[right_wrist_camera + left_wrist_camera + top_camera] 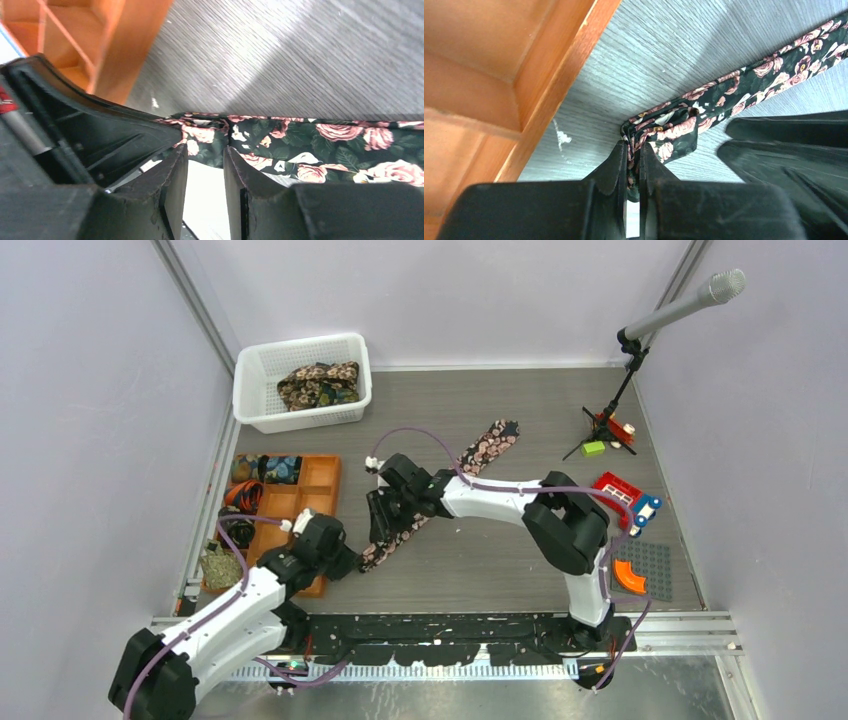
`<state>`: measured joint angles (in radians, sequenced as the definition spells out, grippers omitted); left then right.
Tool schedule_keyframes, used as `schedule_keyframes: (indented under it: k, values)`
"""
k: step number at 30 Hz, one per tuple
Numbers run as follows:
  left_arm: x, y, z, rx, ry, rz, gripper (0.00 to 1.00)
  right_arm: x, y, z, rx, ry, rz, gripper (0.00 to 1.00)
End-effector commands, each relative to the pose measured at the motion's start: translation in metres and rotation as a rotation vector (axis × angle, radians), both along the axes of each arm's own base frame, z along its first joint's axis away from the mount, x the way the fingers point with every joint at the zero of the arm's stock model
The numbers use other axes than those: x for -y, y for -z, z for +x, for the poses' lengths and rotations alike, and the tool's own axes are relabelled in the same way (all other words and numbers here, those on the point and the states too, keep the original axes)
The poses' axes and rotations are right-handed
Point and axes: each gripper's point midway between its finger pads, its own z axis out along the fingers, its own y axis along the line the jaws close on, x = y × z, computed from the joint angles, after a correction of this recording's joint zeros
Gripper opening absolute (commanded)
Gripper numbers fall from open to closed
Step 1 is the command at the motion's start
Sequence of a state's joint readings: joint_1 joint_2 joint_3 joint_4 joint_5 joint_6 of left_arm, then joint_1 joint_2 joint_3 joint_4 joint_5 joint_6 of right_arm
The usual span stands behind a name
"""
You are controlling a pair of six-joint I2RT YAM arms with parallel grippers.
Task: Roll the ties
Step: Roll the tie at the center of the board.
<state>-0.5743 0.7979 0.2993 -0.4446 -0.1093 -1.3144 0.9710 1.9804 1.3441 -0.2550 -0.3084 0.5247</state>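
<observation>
a black flowered tie (490, 440) was pictured stretched slantwise across the table (480, 560), its near end just beside the orange tray (322, 478). that end, doubled over into a first small fold, was pinched between the closed fingers of the left gripper (633, 162). the right gripper (205, 167) was poised low over the strip next to the fold, its jaws parted only narrowly, with nothing seen between them. the roll was judged barely begun: nearly the whole length lay flat. several bundles (282, 469) that looked like rolled ties were seen in the tray, while more ties (318, 385) were heaped unrolled in the white basket (255, 410) — work left to be done.
</observation>
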Motion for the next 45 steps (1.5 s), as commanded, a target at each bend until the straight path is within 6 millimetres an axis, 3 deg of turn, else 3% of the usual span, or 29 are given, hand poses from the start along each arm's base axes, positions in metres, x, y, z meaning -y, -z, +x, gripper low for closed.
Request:
schedule_keyframes:
  k: [1,4,12,22,45]
  values:
    - [-0.012,-0.017,-0.006,-0.020,0.016,0.080,0.00,-0.012,-0.070,0.013,0.086,0.019,0.116,0.37]
    - [-0.014,-0.026,-0.007,-0.017,0.019,0.087,0.00,-0.013,-0.069,0.010,0.077,0.023,0.122,0.34]
    - [-0.017,-0.037,-0.011,-0.025,0.023,0.098,0.00,-0.028,-0.043,-0.013,0.032,-0.012,0.103,0.24]
    - [-0.019,-0.046,-0.012,-0.021,0.023,0.106,0.00,-0.039,-0.012,-0.035,0.001,-0.042,0.059,0.21]
    - [-0.006,-0.070,-0.001,-0.003,0.041,0.067,0.00,-0.052,-0.001,-0.047,-0.032,-0.044,0.081,0.21]
